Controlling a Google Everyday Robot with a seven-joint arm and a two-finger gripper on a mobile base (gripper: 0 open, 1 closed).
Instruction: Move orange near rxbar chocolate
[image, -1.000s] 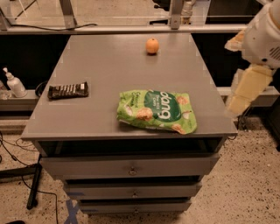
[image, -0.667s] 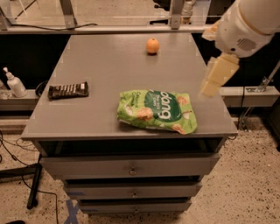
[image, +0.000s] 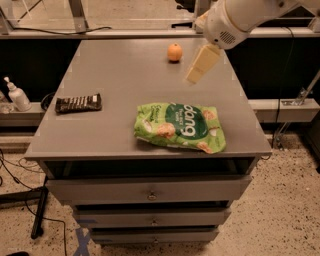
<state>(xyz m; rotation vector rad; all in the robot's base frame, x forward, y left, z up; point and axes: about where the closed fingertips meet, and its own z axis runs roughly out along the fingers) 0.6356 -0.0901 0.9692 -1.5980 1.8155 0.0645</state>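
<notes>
The orange (image: 174, 52) sits on the grey table (image: 120, 75) toward the upper middle of the frame, well apart from the rxbar chocolate (image: 78, 103), which lies flat near the table's left edge. The gripper (image: 195, 76) hangs in the upper right, pointing down and left, just right of and below the orange and not touching it; whether it is spread or pressed together I cannot tell. A green snack bag (image: 180, 126) lies at the front right, above the drawers (image: 150, 190).

Pincer (image: 196, 74) aloft upper right, tilted down
</notes>
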